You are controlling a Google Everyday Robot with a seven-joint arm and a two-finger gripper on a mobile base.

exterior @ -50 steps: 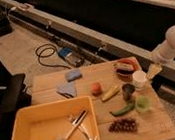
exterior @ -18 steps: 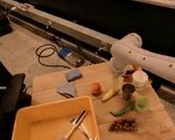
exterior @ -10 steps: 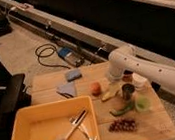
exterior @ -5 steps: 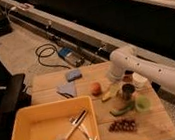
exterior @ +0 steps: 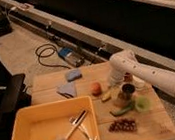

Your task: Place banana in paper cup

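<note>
The small pale-yellow banana (exterior: 106, 97) lies on the wooden table (exterior: 47, 82), just right of the round orange fruit (exterior: 96, 88). My gripper (exterior: 113, 86) hangs down from the white arm (exterior: 147, 74), right above and behind the banana's far end. The white paper cup (exterior: 139, 85) stands behind the dark metallic cup (exterior: 127, 91) and is mostly covered by my forearm.
A translucent green cup (exterior: 143, 104), a long green pepper (exterior: 120, 111) and a dark cluster of grapes (exterior: 122, 125) lie at the front right. A yellow tray (exterior: 21, 132) with a brush and tongs fills the front left. A blue sponge (exterior: 73, 75) and a blue cloth (exterior: 66, 90) lie at the back.
My arm has swung in from the right edge over the table and come down by the banana. Over the last half second it has kept moving slowly. The objects lie as before.
</note>
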